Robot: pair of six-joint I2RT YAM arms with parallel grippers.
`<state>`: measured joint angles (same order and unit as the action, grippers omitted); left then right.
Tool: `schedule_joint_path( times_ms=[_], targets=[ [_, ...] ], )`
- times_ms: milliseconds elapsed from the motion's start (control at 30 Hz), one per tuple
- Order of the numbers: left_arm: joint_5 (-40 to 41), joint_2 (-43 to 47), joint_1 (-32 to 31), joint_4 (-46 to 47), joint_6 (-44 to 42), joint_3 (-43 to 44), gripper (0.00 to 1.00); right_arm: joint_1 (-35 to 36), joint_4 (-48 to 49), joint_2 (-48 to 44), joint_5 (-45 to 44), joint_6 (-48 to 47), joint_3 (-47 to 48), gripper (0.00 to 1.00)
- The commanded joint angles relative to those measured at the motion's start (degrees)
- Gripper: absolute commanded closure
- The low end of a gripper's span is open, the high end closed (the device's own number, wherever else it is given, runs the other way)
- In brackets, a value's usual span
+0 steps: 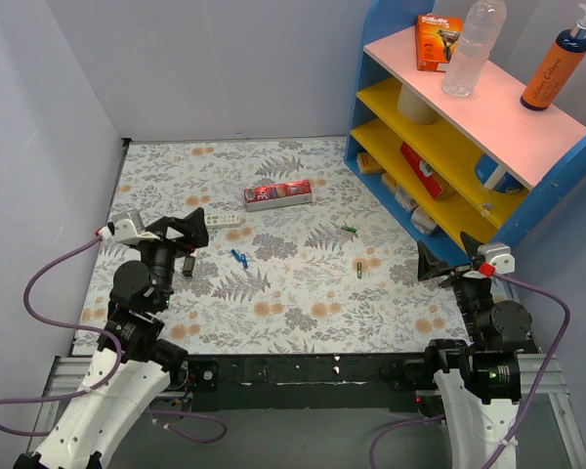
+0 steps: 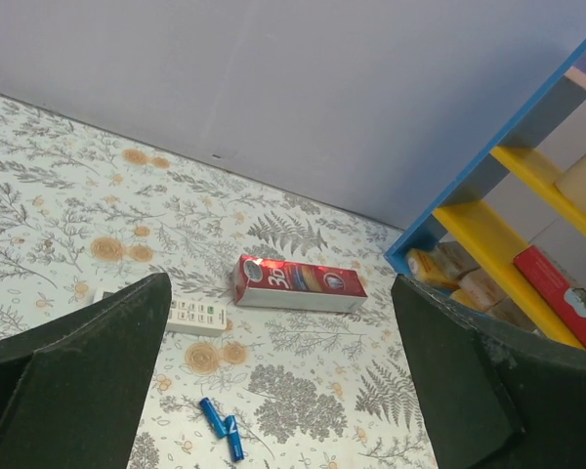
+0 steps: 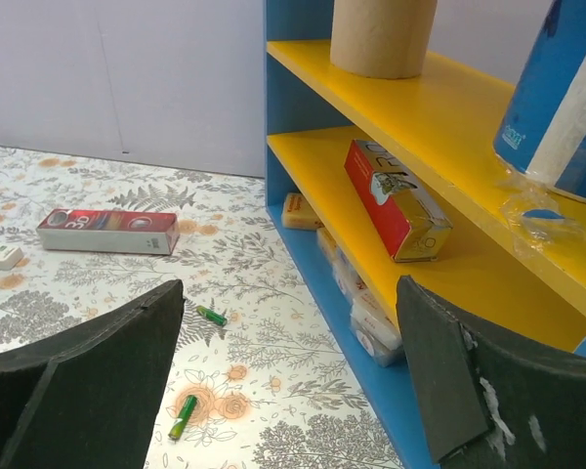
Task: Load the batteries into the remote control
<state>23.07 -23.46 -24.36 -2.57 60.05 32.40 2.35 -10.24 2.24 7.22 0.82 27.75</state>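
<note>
remote control [image 1: 223, 221] is seen flat on the floral mat [image 1: 273, 303], button face up, just left of the red carton [image 1: 278, 194] and slightly nearer the arm bases. Two blue batteries [image 1: 239, 258] are laid in a V, touching at one end, on the near side of the carton below its left end. Two green batteries are set apart from each other: one [image 1: 349, 230] right of the carton and a bit nearer the bases, the other [image 1: 359, 268] nearer still. All four lie loose on the mat, and none is touching the remote. A small black oblong piece [image 1: 188, 266] is located near-left of the carton, left of the blue pair. The left gripper [image 1: 184, 231] is held over the mat, left of the carton, close to the remote's left end. Its fingers [image 2: 98, 371] are spread wide, with nothing gripped. The right gripper [image 1: 447, 259] is held well right of the carton, by the blue shelf unit [image 1: 363, 68]. Its fingers [image 3: 88, 371] are likewise spread, with nothing clamped.
</note>
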Motion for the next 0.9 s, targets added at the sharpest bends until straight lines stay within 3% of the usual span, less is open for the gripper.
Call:
schedule_joint_path(
  times_ms=[0,233,300,400,600,867],
  targets=[
    [-1.88,-2.99,0.98,-1.04,0.85,1.52,0.02,-0.07,3.55,-1.27,1.47,0.23,-0.93,0.04],
    [-0.13,-14.4,1.95,-6.38,4.89,5.47,0.02,0.64,4.26,-3.56,2.53,0.06,-1.99,0.02],
    [0.75,-21.08,2.3,-8.41,5.6,7.31,0.02,1.42,4.09,-3.82,2.36,-0.03,-2.0,0.02],
    [-4.4,-31.68,4.23,-13.33,7.79,11.62,0.02,2.22,3.47,-4.52,1.66,-0.03,-2.08,0.02],
    [-11.81,-45.96,14.93,-18.79,10.61,15.58,0.02,3.27,3.12,-5.14,1.13,0.15,-2.17,0.02],
    [-12.78,-58.95,22.77,-18.52,7.98,18.92,0.02,4.94,3.03,-5.23,0.25,0.06,-2.43,0.02]
  ],
)
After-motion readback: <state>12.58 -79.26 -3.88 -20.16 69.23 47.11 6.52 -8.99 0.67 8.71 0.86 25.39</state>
